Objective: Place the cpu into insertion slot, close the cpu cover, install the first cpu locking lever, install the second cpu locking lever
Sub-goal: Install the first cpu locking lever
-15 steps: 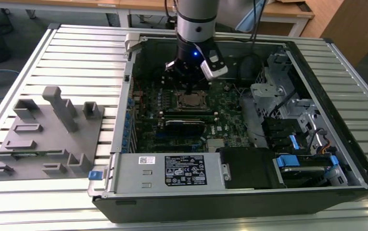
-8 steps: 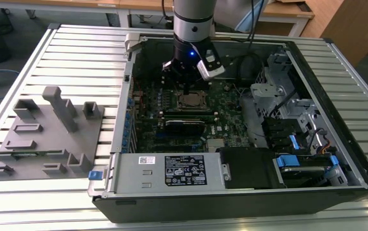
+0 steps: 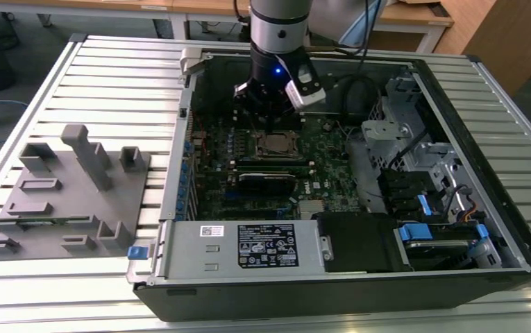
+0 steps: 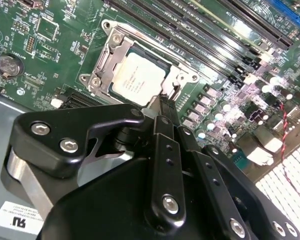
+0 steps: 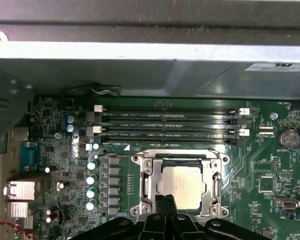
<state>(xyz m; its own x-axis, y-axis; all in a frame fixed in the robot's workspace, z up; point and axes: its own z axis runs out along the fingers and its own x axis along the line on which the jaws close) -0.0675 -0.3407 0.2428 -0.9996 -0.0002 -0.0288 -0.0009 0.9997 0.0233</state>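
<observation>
1. Here's the cpu (image 5: 182,186): a flat, pale, dull-metal square with nicked corners, lying level on the green motherboard (image 5: 245,200).
2. Around it sits the cpu cover (image 5: 149,182), a thin brushed-metal frame. It lies down flat, and the chip shows through its big central window. The second wrist view shows the same: chip (image 4: 138,79) inside frame (image 4: 111,52).
3. The gripper (image 5: 164,199) is black and matte, with bolted link arms. Its two slim fingers are pressed together right at the cover's edge, and I can't see anything between them. In the exterior view it hangs (image 3: 267,119) straight over the chip (image 3: 275,144).
4. All of this sits inside the open computer case (image 3: 339,298), a black-walled box lying on its side.
5. Also in the case: four long black memory slots (image 5: 165,127) just beside the cover, a column of silver-topped capacitors (image 5: 92,177) along one flank, and a round coin battery (image 5: 288,136) set well apart.
6. A bare-metal power supply (image 3: 191,243) with a dark label fills the case's near end.
7. Outside, a grey moulded fixture tray (image 3: 62,208) with upright posts rests on the ribbed slatted table (image 3: 107,69), on the exterior view's left.
</observation>
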